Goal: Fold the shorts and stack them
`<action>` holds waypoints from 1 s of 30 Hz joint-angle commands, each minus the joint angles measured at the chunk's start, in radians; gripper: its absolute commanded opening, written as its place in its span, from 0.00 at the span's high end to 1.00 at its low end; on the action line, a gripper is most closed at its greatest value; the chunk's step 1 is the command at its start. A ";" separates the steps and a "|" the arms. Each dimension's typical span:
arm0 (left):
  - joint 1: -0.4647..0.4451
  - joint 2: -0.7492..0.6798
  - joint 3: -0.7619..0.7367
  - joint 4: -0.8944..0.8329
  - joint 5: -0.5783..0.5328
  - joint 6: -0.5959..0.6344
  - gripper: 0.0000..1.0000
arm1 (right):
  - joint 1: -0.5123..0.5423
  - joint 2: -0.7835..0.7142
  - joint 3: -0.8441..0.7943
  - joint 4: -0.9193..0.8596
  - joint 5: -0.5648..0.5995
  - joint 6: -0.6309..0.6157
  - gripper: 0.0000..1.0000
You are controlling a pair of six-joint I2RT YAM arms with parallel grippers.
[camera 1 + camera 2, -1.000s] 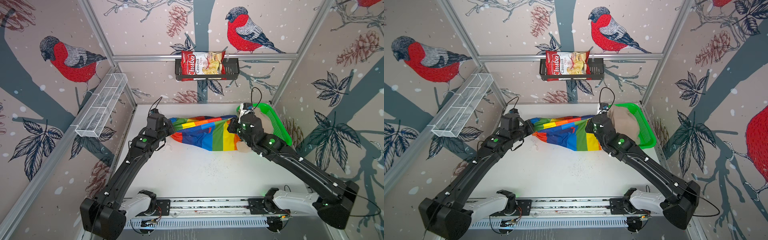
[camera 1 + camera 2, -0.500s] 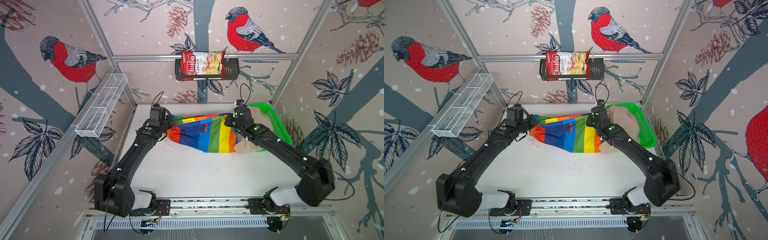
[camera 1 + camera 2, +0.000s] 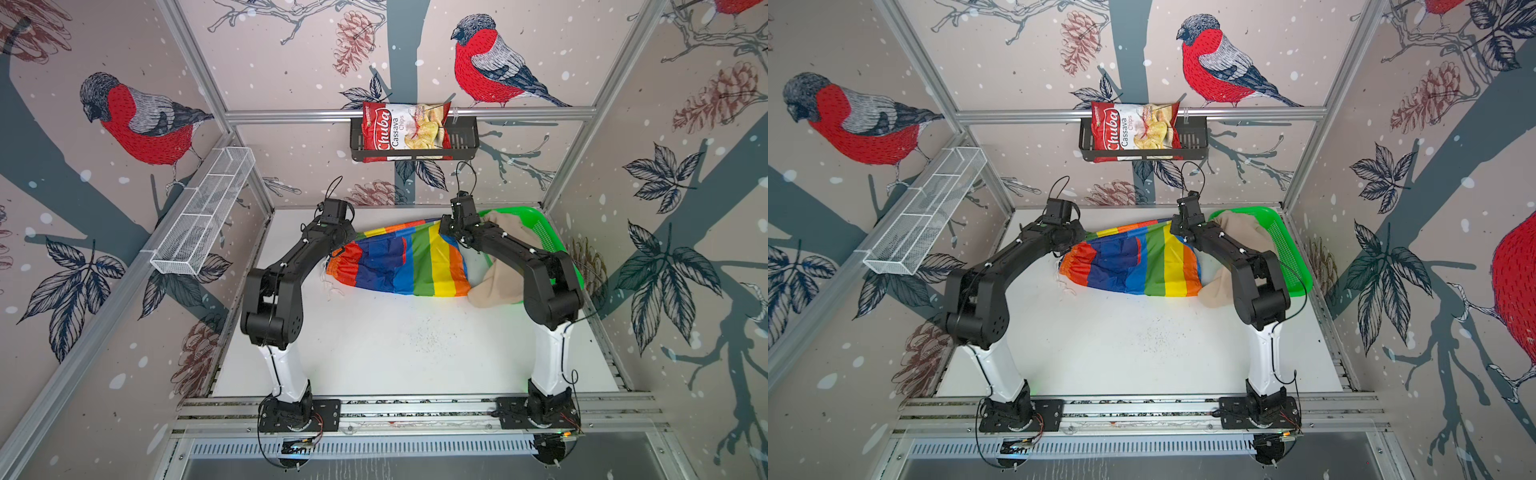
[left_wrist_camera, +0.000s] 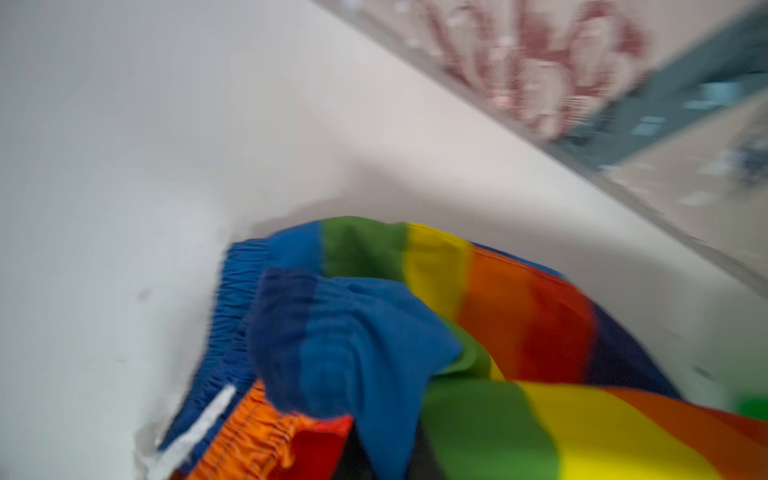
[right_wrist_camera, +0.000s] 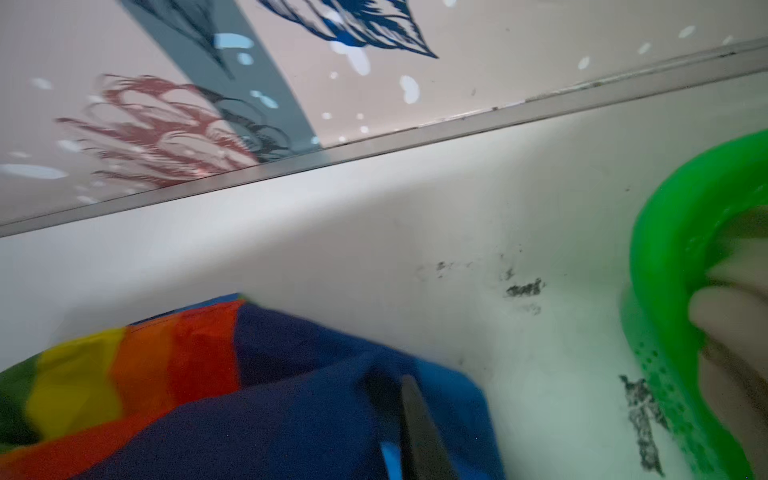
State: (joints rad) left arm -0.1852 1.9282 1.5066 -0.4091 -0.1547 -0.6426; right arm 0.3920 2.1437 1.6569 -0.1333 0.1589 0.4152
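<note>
Right gripper (image 3: 445, 227): the right wrist view shows one dark finger (image 5: 417, 428) lying against the blue fabric. Its partner is cut off, so the width of the opening and any hold cannot be determined. Left gripper (image 3: 347, 243): no finger shows in the blurred left wrist view and the wrist covers it in both top views, so its state cannot be determined either. Both grippers sit at the far edge of the thin rainbow-striped shorts (image 3: 399, 266), the left at the gathered waistband end and the right at the opposite end. That far edge appears drawn into a line between them. The shorts lie spread, wrinkled, on the far half of the white table (image 3: 395, 353), with a white drawstring (image 3: 328, 286) trailing at the waistband. A narrow strip of bare table separates the shorts from the back wall. The near half of the table is open, apart from scattered dark specks. The green plastic mesh basket (image 3: 519, 210) stands in the far right corner, close to the right wall. It holds the plain beige shorts (image 3: 498, 282), which spill over its near rim onto the table and touch the rainbow pair's right edge. The right arm hides their middle. On the back wall, a black wire basket (image 3: 461, 141) holds a red bag of cassava chips (image 3: 405, 129). A white wire mesh shelf (image 3: 203, 220) runs along the left wall.
</note>
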 commanded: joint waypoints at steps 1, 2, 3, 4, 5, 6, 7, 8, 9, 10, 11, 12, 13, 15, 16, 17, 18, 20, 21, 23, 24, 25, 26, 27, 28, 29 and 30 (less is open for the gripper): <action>0.003 0.049 0.038 -0.082 -0.103 -0.016 0.49 | -0.021 0.088 0.082 -0.020 0.022 0.003 0.53; 0.003 0.058 0.046 -0.082 -0.104 -0.020 0.42 | -0.027 0.107 0.103 -0.030 0.012 0.006 0.46; 0.003 0.065 0.055 -0.080 -0.105 -0.020 0.33 | -0.033 0.123 0.121 -0.039 0.007 0.007 0.39; 0.003 0.070 0.072 -0.083 -0.104 -0.020 0.26 | -0.036 0.130 0.133 -0.045 0.009 0.004 0.33; 0.004 0.072 0.085 -0.085 -0.106 -0.019 0.22 | -0.039 0.130 0.142 -0.050 0.011 0.000 0.31; 0.003 0.074 0.100 -0.089 -0.106 -0.016 0.18 | -0.042 0.122 0.149 -0.057 0.020 -0.005 0.29; 0.003 0.072 0.118 -0.095 -0.105 -0.014 0.15 | -0.045 0.109 0.151 -0.060 0.030 -0.012 0.27; 0.003 0.069 0.135 -0.101 -0.107 -0.010 0.12 | -0.044 0.095 0.152 -0.062 0.043 -0.019 0.25; 0.003 0.061 0.151 -0.103 -0.105 -0.006 0.11 | -0.045 0.076 0.155 -0.069 0.058 -0.026 0.23; 0.002 0.051 0.168 -0.108 -0.106 0.001 0.10 | -0.045 0.054 0.154 -0.075 0.071 -0.030 0.21; 0.003 0.039 0.179 -0.115 -0.111 0.003 0.10 | -0.042 0.032 0.152 -0.079 0.083 -0.034 0.20; 0.003 0.021 0.188 -0.121 -0.118 0.005 0.09 | -0.041 0.006 0.148 -0.088 0.098 -0.036 0.18; 0.002 -0.002 0.188 -0.123 -0.126 0.007 0.09 | -0.035 -0.024 0.139 -0.095 0.116 -0.038 0.16; 0.002 -0.061 0.161 -0.118 -0.140 0.012 0.09 | -0.017 -0.089 0.101 -0.096 0.162 -0.046 0.14; 0.000 -0.097 0.133 -0.107 -0.144 0.014 0.09 | -0.002 -0.128 0.071 -0.092 0.186 -0.051 0.13; -0.001 -0.131 0.099 -0.092 -0.143 0.019 0.09 | 0.012 -0.161 0.044 -0.092 0.211 -0.055 0.13; -0.003 -0.171 0.055 -0.065 -0.130 0.022 0.11 | 0.031 -0.199 0.018 -0.092 0.233 -0.060 0.14; -0.015 -0.240 -0.052 0.005 -0.080 0.024 0.23 | 0.070 -0.263 -0.041 -0.100 0.244 -0.065 0.27; -0.025 -0.269 -0.104 0.048 -0.054 0.025 0.33 | 0.095 -0.298 -0.081 -0.102 0.240 -0.057 0.36; -0.047 -0.297 -0.196 0.118 -0.014 0.015 0.60 | 0.140 -0.348 -0.161 -0.103 0.198 -0.023 0.59; -0.058 -0.293 -0.223 0.139 0.006 0.006 0.68 | 0.165 -0.368 -0.204 -0.102 0.165 0.000 0.66; -0.063 -0.282 -0.243 0.154 0.038 0.001 0.71 | 0.187 -0.381 -0.244 -0.110 0.131 0.030 0.74; -0.068 -0.272 -0.259 0.165 0.065 -0.002 0.72 | 0.204 -0.390 -0.279 -0.119 0.104 0.056 0.79; -0.075 -0.261 -0.277 0.172 0.085 -0.010 0.73 | 0.225 -0.401 -0.328 -0.118 0.078 0.092 0.81; -0.080 -0.247 -0.298 0.187 0.098 -0.014 0.73 | 0.245 -0.412 -0.380 -0.105 0.050 0.123 0.82; -0.082 -0.238 -0.316 0.200 0.111 -0.019 0.73 | 0.262 -0.422 -0.427 -0.086 0.031 0.149 0.83; -0.082 -0.229 -0.341 0.212 0.112 -0.030 0.72 | 0.283 -0.431 -0.483 -0.058 0.014 0.174 0.83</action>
State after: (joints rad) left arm -0.2626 1.6817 1.2003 -0.2764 -0.1020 -0.6510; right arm 0.6426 1.7351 1.2552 -0.2173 0.2466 0.4824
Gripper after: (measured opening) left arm 0.269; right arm 0.171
